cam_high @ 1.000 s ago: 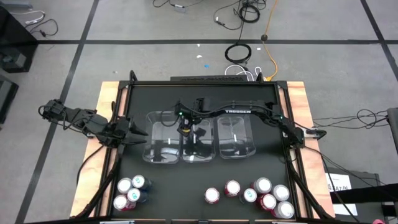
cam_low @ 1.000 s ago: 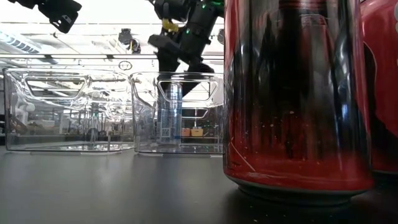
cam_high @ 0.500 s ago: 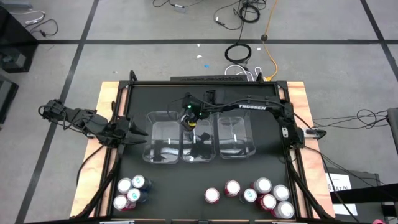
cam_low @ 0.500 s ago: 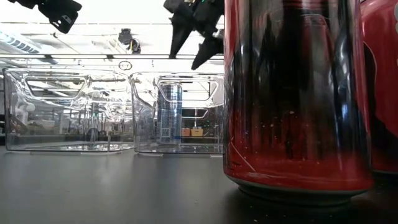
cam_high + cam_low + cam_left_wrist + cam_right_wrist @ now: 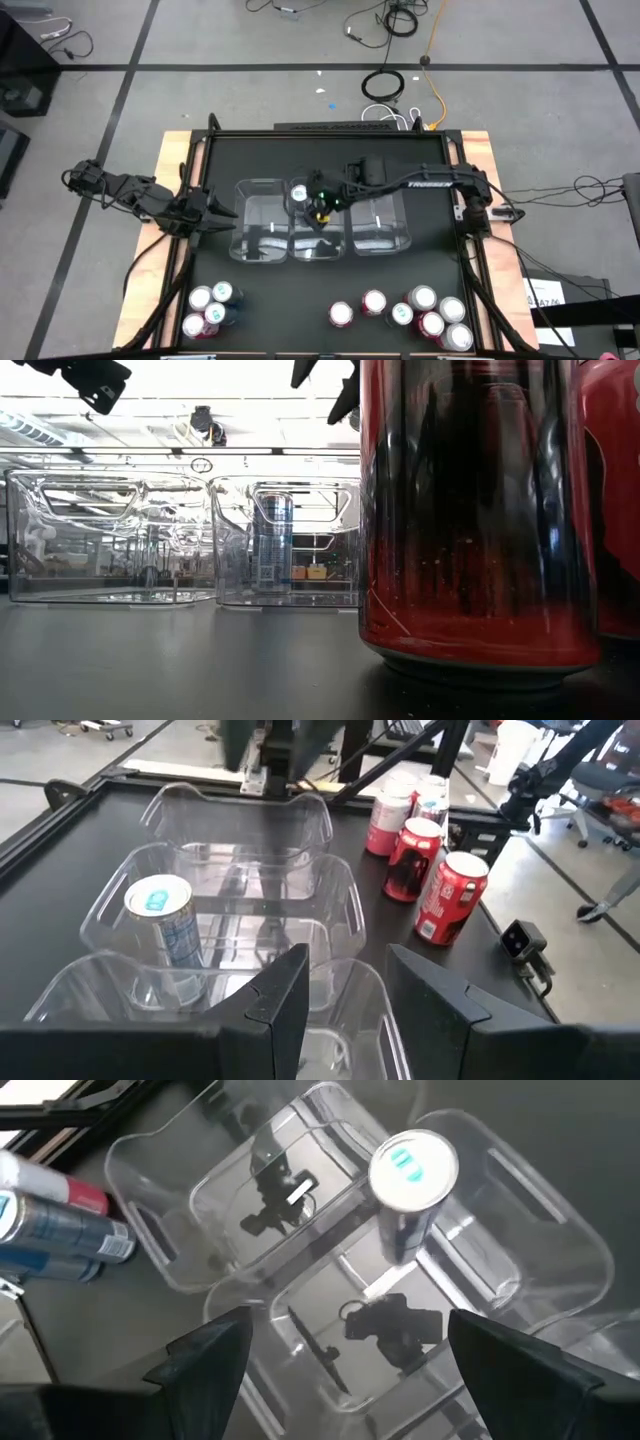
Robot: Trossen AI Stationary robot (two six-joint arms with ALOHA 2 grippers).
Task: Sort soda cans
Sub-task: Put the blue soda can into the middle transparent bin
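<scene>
Right gripper point(image 5: 318, 212) just let go, jaws spread and lifting; blue can point(image 5: 298, 193) now stands below them in the middle bin point(image 5: 318, 250). One sorted.

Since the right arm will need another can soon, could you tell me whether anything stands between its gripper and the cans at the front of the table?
Nothing visible does. The right gripper hangs open above the middle bin; bare table separates it from the front cans.
</scene>
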